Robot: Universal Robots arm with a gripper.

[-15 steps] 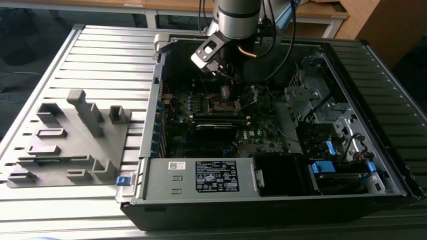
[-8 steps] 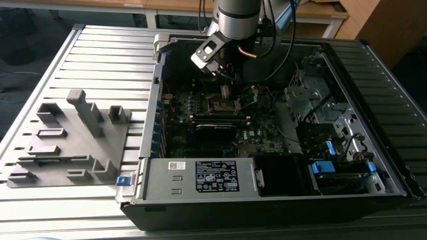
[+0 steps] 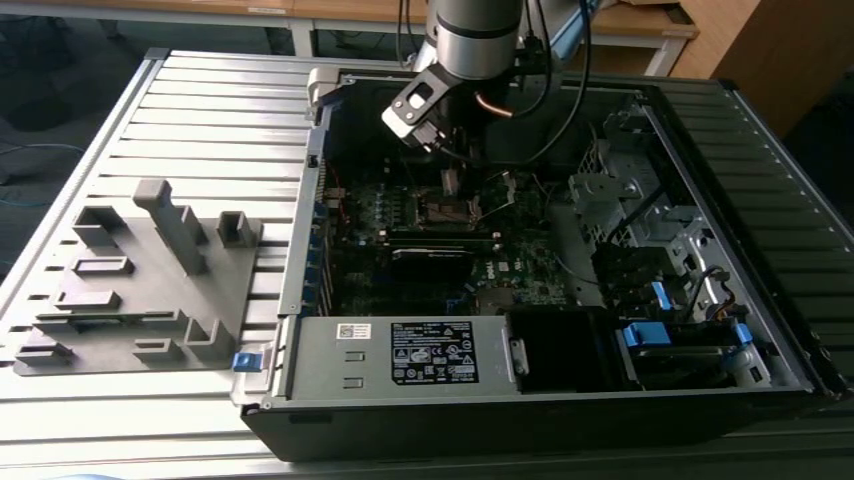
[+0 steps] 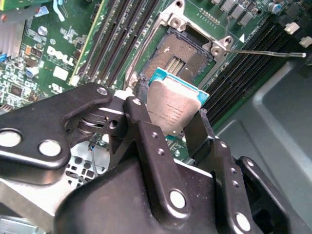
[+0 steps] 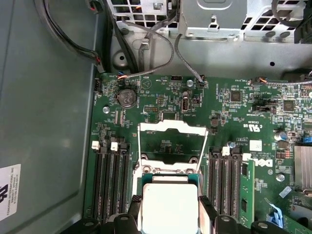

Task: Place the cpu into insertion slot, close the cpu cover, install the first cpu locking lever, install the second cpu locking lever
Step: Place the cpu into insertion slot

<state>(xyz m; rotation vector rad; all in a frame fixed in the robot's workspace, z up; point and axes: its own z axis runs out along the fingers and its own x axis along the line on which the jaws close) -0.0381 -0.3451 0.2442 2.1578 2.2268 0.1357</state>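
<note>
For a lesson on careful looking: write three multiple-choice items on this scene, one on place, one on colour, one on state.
1. Where is the cpu? A. between the jaws, near the open socket; B. on the power supply; C. on the grey tray.
2. What colour is the circuit board? A. red; B. green; C. white.
3. How is the cpu cover? A. shut; B. removed; C. swung open.
Key: 1A, the jaws grip its edges; 2B, green in both wrist views; 3C, its frame stands lifted off the bare socket.
</note>
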